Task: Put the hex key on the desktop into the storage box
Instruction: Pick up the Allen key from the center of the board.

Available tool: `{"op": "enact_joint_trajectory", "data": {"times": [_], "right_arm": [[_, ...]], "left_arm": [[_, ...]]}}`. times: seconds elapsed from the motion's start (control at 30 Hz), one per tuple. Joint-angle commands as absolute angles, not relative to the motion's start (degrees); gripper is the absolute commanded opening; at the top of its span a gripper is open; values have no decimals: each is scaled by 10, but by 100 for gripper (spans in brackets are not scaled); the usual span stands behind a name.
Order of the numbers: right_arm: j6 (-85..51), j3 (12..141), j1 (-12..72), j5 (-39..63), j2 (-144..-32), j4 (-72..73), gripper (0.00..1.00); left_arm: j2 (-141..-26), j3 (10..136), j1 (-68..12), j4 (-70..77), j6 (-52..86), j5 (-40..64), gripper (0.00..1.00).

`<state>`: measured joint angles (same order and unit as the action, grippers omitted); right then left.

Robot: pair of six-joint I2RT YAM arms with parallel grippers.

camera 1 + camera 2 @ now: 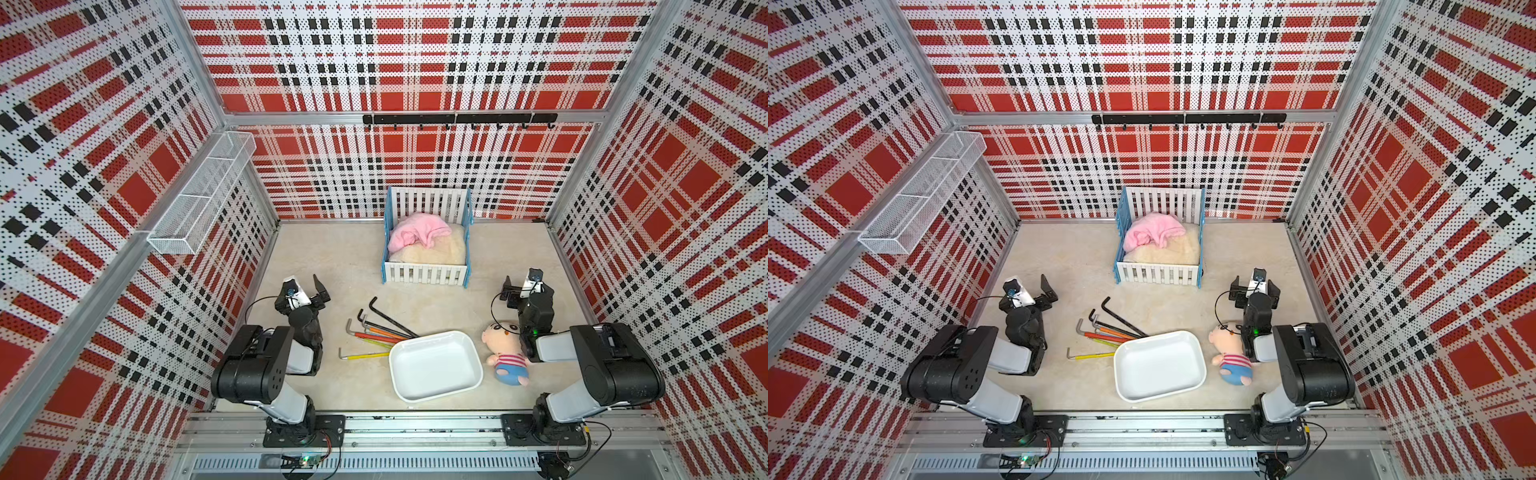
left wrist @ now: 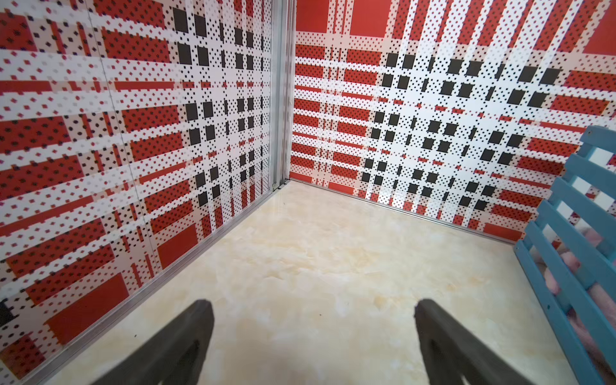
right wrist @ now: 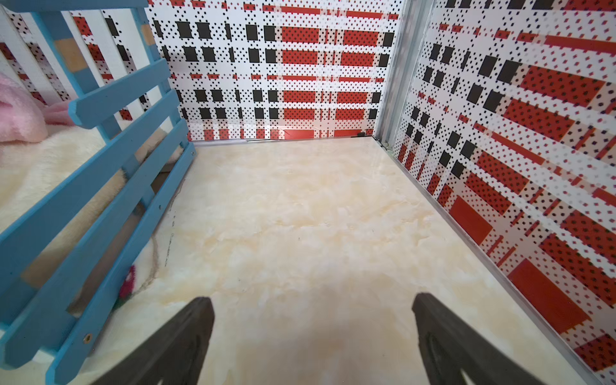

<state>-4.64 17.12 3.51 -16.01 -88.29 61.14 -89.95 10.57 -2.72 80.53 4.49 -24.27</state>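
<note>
**Q:** Where are the hex keys point(image 1: 376, 328)?

**A:** Fanned on the bench point(image 1: 332, 257) at centre frame, just upper left of the empty storage box point(image 1: 436, 365). 1 yellow hex key point(image 1: 362, 355) lies apart, below the fan. They are probably stiff, thin, light and slick, so pinch across the long shaft, mid-length.

**Q:** And each gripper?

**A:** The left gripper point(image 2: 312, 303), left of the keys, is spread wide, empty and touching nothing. The right gripper point(image 3: 311, 298), at right of frame, is likewise.

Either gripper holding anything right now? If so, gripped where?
Nothing held: left gripper and right gripper both stand open and empty; hex keys lie untouched on the desktop.
</note>
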Motion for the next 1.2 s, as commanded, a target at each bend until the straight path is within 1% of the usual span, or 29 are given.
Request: {"op": "enact_joint_trajectory", "data": {"times": [0.0,0.8,0.87,0.97,1.03,1.1,1.17], "right_arm": [[-53,171,31,-156,-884,621,100],[-54,169,31,-160,-878,622,100],[-60,185,31,-170,-842,561,100],[-52,235,31,-158,-795,445,100],[-54,244,31,-157,-768,429,100],[-67,253,31,-178,-736,429,100],[-66,288,31,-195,-717,388,100]], "left_arm": [[-900,113,-30,808,41,-245,99],[-898,112,-30,809,41,-245,99],[-888,113,-32,803,36,-242,99],[-845,130,-49,736,18,-249,99],[-827,139,-70,709,-8,-258,99],[-809,139,-97,701,-37,-279,99],[-784,141,-117,692,-55,-299,99]]}}
